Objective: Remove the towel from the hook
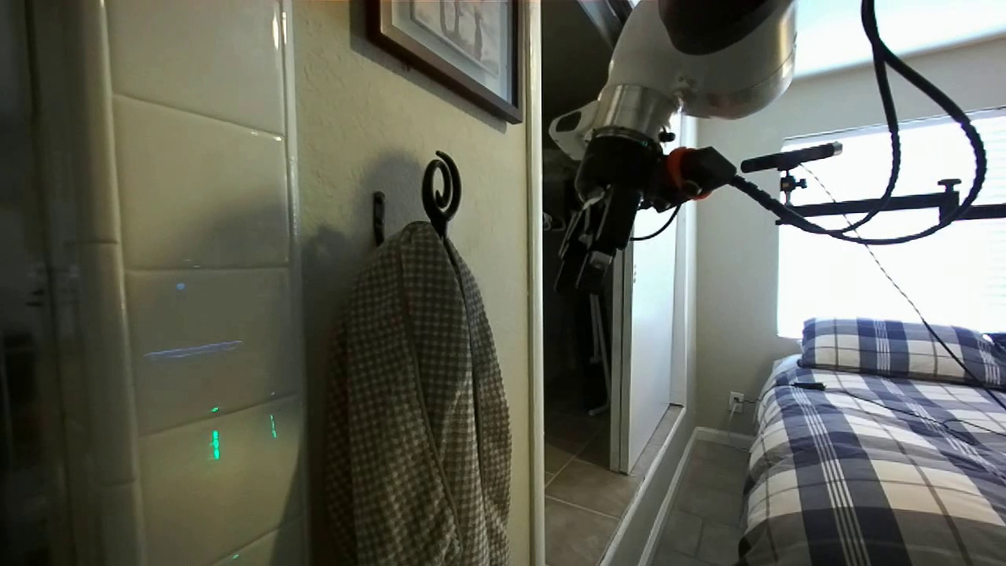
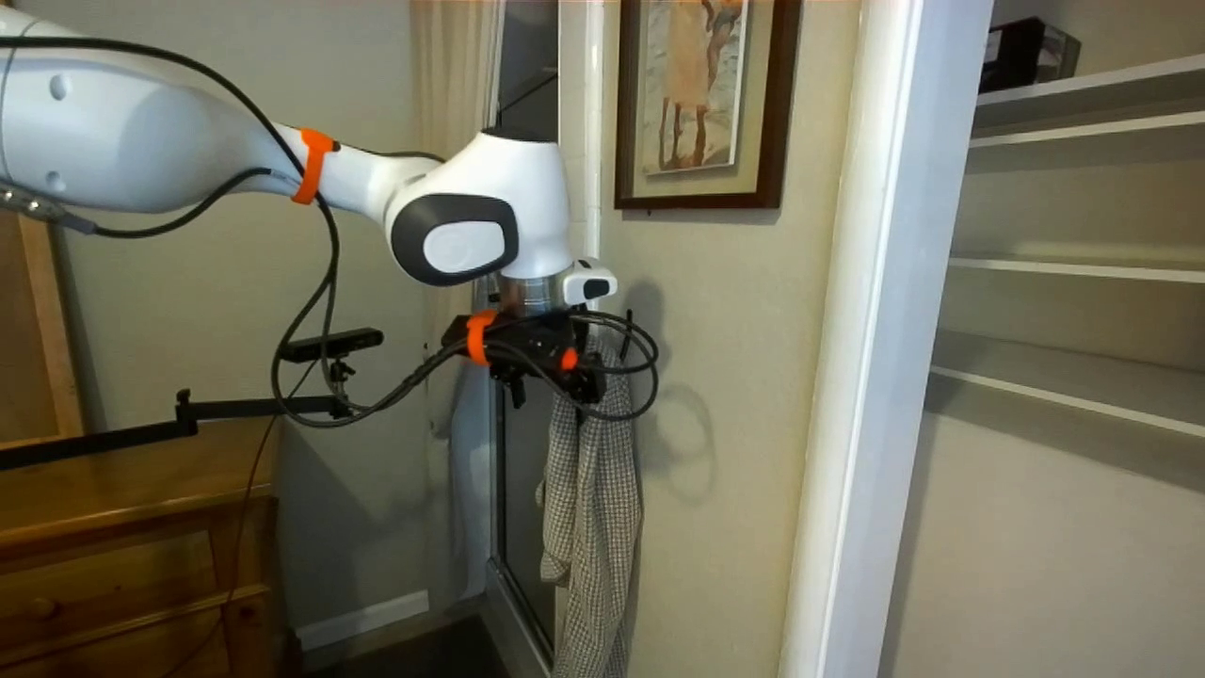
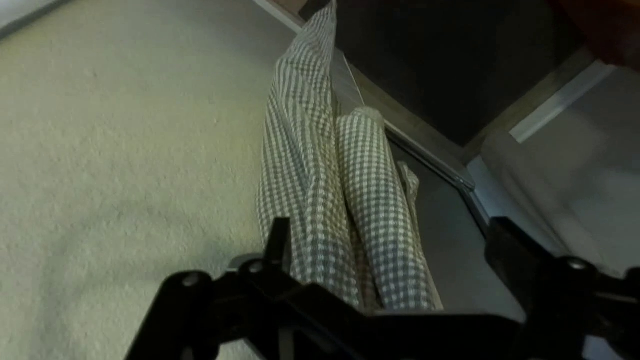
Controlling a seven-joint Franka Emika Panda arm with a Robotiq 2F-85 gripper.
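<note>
The beige-and-olive checked towel [image 1: 416,377] hangs in long folds from the black hook [image 1: 440,218] on the wall. In an exterior view the towel [image 2: 607,508] hangs below and behind my gripper [image 2: 554,388], and only a dark tip of the hook [image 2: 628,330] shows behind the cables. My gripper [image 1: 583,271] points downward, at about the height of the towel's top, and appears apart from it. In the wrist view my gripper [image 3: 392,240] is open and empty. The towel [image 3: 385,215] shows beyond the fingers, nearer the left one. The hook is out of the wrist view.
A framed picture [image 1: 471,63] hangs on the wall above the hook. White door trim [image 2: 866,339] and shelves [image 2: 1073,395] stand beside that wall. Loose black cables [image 2: 650,377] loop round the wrist. A camera on a bar [image 2: 329,346], a wooden dresser [image 2: 122,546] and a bed [image 1: 880,472] stand around.
</note>
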